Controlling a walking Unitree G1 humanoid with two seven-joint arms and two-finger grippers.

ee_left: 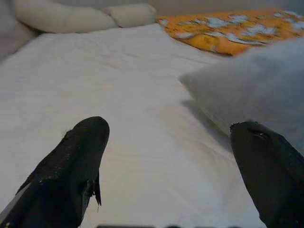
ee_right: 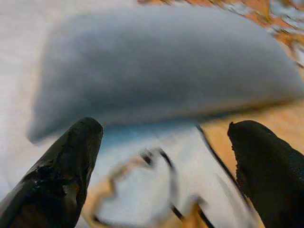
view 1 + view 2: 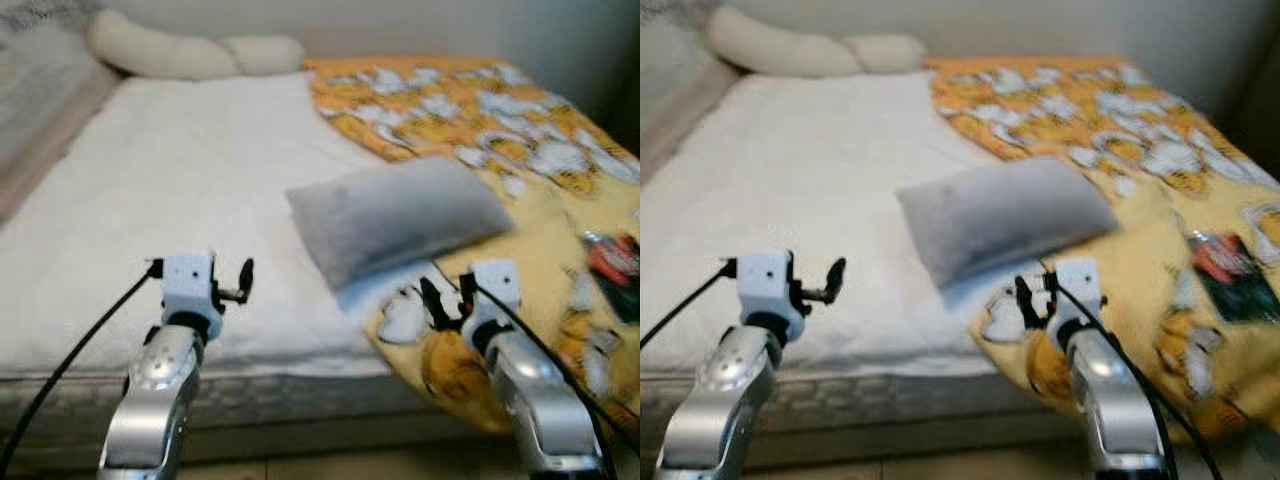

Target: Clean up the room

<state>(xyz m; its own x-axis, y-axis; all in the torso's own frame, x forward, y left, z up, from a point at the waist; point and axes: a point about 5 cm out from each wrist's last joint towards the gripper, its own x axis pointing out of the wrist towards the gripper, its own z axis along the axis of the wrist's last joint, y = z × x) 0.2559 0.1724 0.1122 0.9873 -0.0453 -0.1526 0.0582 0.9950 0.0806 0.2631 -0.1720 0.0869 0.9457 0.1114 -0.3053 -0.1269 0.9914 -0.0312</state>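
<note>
Nearest us, at the lower left of the head view, our left gripper hovers over the front edge of the white-sheeted mattress, its black fingers spread wide and holding nothing; at the lower right our right gripper hangs over the near edge of the orange-and-yellow cartoon-print blanket, its fingers likewise set wide apart and empty; black cables trail from both silver arms. Just beyond the right gripper, in the middle of the frame, lies the soft grey rectangular pillow, straddling the border between sheet and blanket and standing directly before that gripper in the right wrist view. At the right edge a dark red-and-black patch shows on the blanket; we cannot tell what it is. Farthest, at the upper left, a long cream bolster cushion lies against the wall.
</note>
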